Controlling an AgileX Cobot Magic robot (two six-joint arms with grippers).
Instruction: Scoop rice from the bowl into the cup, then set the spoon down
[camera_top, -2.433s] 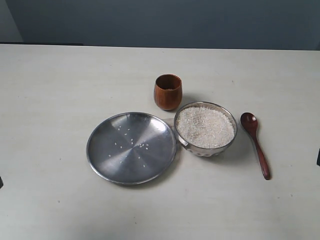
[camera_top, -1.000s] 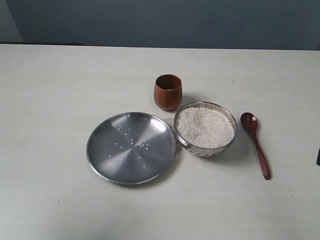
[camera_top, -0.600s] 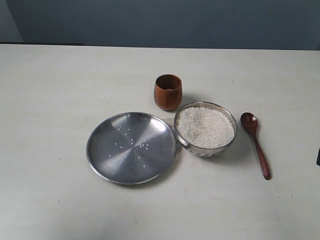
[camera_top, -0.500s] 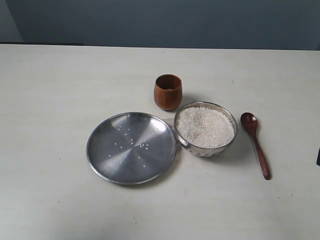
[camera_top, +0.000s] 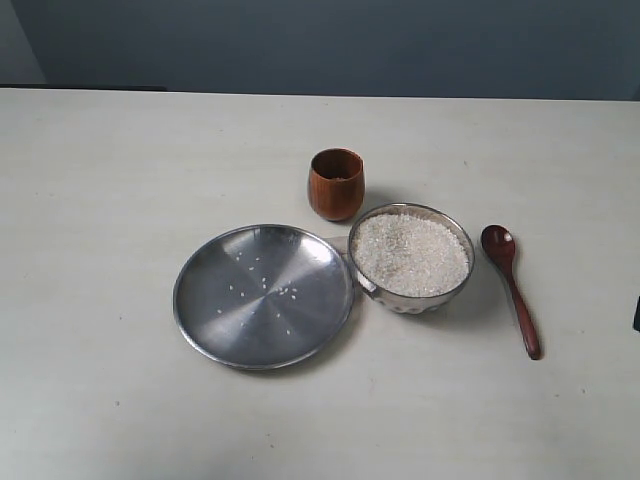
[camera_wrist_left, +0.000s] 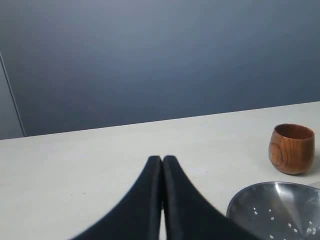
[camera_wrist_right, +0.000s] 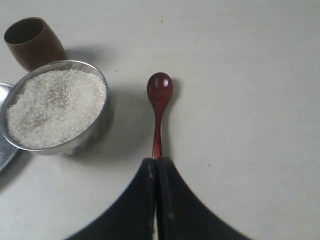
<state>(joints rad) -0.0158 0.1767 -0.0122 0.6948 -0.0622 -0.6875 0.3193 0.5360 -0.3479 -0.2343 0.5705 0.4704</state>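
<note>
Both our left gripper (camera_wrist_left: 162, 159) and our right gripper (camera_wrist_right: 156, 161) have their fingers pressed together, holding nothing. The spoon (camera_top: 517, 300) lies on the table (camera_top: 120, 180) just right of the bowl (camera_top: 410, 299), which is full of rice (camera_top: 410, 253). The cup (camera_top: 335, 186) stands close behind the bowl.

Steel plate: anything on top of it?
Only a few loose white rice grains lie on the wide flat steel plate. Part of its edge beside the round shiny steel bowl is hidden by that bowl's rim.
</note>
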